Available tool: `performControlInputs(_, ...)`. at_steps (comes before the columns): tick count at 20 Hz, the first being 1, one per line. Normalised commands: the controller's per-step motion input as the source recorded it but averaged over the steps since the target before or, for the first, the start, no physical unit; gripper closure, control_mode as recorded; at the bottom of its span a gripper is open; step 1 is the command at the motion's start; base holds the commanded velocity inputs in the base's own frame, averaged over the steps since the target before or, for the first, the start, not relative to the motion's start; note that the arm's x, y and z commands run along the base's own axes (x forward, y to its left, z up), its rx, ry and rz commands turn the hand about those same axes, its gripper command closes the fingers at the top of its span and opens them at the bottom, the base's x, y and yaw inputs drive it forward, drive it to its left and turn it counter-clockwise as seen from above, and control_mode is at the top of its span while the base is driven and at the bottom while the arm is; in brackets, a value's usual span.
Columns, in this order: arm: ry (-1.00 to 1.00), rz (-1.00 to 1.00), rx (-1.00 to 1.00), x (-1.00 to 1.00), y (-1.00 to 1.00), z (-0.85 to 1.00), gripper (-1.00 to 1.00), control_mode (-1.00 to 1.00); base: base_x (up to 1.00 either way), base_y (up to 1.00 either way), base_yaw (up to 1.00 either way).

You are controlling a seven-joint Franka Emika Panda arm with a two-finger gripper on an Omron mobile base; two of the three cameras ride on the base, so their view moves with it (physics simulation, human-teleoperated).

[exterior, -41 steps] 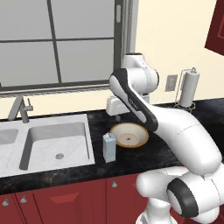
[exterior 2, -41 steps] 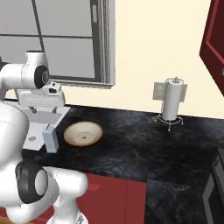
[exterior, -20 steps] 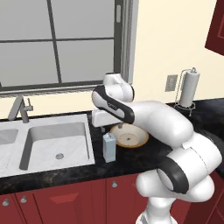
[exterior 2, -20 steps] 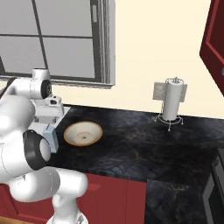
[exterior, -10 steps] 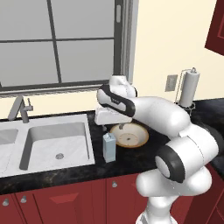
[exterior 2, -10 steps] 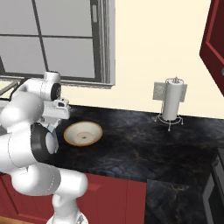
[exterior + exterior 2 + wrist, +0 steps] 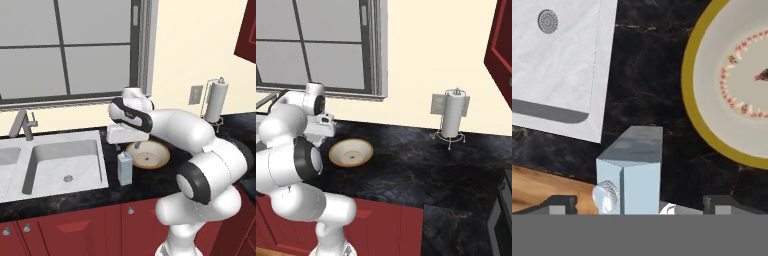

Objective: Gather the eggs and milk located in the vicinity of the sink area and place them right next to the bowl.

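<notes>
The milk carton [image 7: 125, 168] stands upright on the dark counter between the sink [image 7: 50, 165] and the bowl [image 7: 147, 154]. My gripper [image 7: 120, 146] hangs just above the carton and points down at it. In the hand view the carton's gable top [image 7: 634, 170] lies between my two fingertips [image 7: 559, 202], which stand wide apart and touch nothing, so the gripper is open. The tan-rimmed bowl [image 7: 732, 85] lies close to the carton's right, and the sink basin [image 7: 562, 65] to its left. In the right base view the bowl [image 7: 351, 152] shows beside my arm. The egg is out of view.
A grey faucet [image 7: 22, 125] stands behind the sink at the left. A paper-towel roll [image 7: 216, 100] on its stand is at the back right near the wall, also in the right base view [image 7: 452, 117]. The counter's front edge is near the carton.
The arm has come down from higher up and brought the hand over the milk carton. Carton and bowl have stayed put.
</notes>
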Motion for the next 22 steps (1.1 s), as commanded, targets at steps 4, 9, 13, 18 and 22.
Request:
performControlInputs(4, -0.03, 0.0, -0.02, -0.28, 0.04, 0.0, -1.0, -1.0, 0.0, 0.0, 0.0)
performControlInputs(9, -0.04, 0.0, -0.06, -0.19, 0.08, -0.04, -1.0, -1.0, 0.0, 0.0, 0.0)
performControlInputs(13, 0.0, 0.0, -0.03, 0.0, 0.0, -0.18, -1.0, -1.0, 0.0, 0.0, 0.0)
performControlInputs(18, 0.0, 0.0, 0.0, 0.04, 0.0, -0.16, -1.0, -1.0, 0.0, 0.0, 0.0)
performControlInputs(22, 0.0, 0.0, 0.0, 0.07, 0.0, -0.3, -1.0, -1.0, 0.0, 0.0, 0.0)
